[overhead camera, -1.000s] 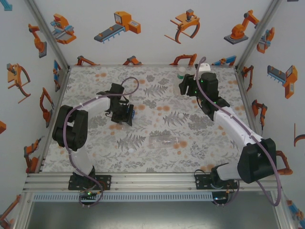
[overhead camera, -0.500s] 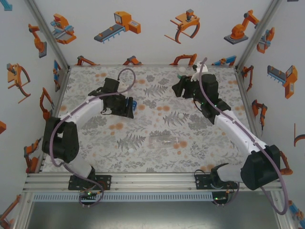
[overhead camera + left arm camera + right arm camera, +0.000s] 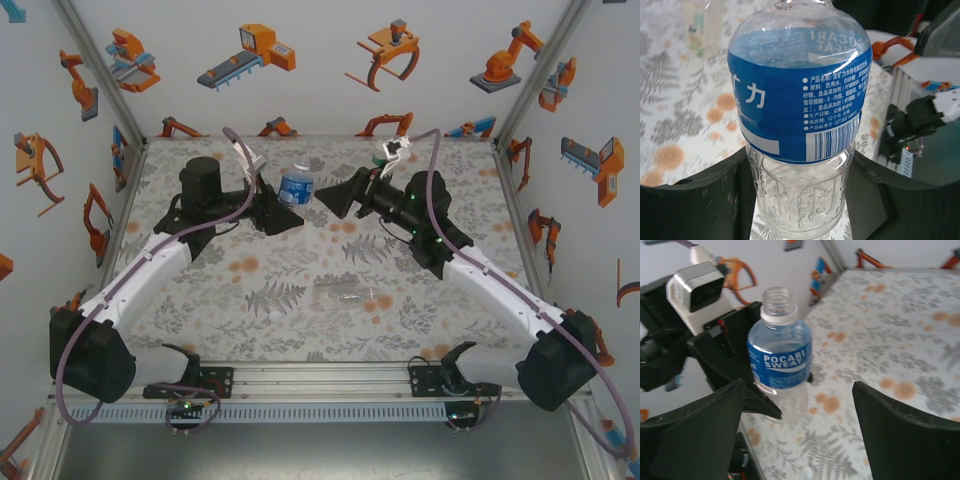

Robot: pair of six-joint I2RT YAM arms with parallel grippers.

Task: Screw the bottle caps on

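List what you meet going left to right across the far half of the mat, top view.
left gripper → blue-label bottle, uncapped, held upright in its jaws → right gripper, jaws open

In the left wrist view, the blue-labelled bottle [image 3: 800, 100] was cut off at one end: we saw its mouth run off the top edge and its base just inside the bottom. Behind it, a pale bottle [image 3: 699, 22] was only a blur. From above, the clear bottle [image 3: 345, 294] lying on the worktop [image 3: 250, 290] was too faint for us to make out its neck.

White "POCARI SWEAT" on the blue label [image 3: 781, 361] of the bottle [image 3: 777, 407].
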